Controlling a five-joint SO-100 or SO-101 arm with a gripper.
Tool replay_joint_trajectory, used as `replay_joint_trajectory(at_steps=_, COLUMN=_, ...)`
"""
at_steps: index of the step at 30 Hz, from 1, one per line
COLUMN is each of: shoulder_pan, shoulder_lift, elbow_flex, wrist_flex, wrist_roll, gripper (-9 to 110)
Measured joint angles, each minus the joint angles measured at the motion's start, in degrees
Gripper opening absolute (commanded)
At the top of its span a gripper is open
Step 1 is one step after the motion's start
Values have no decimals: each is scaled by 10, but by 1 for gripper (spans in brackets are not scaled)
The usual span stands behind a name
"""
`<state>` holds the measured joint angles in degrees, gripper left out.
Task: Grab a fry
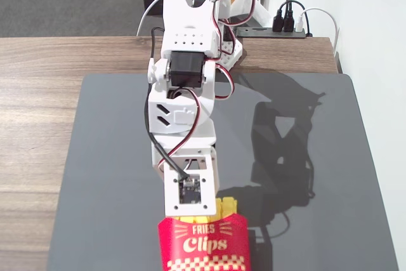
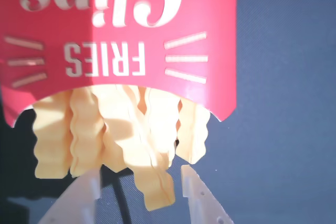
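The red "FRIES Clips" carton (image 2: 121, 30) fills the top of the wrist view, with several wavy yellow fries sticking out of its mouth toward my gripper. One fry (image 2: 156, 184) reaches further than the others and lies between the two white fingers. My gripper (image 2: 140, 174) is open, with a gap showing between that fry and each finger. In the fixed view the carton (image 1: 203, 245) stands at the front edge of the mat, with yellow fry tips (image 1: 227, 206) above it. The arm's wrist (image 1: 189, 188) hangs right over them and hides the fingers.
A dark grey mat (image 1: 304, 157) covers the wooden table (image 1: 38, 106). The arm's base (image 1: 222, 49) stands at the back. A power strip with plugs (image 1: 285, 26) lies behind the table by the white wall at the right.
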<state>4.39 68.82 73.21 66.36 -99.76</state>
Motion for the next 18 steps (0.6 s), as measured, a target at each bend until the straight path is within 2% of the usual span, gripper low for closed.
replay_joint_trajectory(at_steps=11, shoulder_pan=-7, shoulder_lift=-5, elbow_flex=-4, wrist_flex=0, wrist_roll=7, gripper=4)
replay_joint_trajectory(at_steps=18, shoulder_pan=-14, shoulder_lift=-5, elbow_flex=-4, wrist_flex=0, wrist_roll=25, gripper=3)
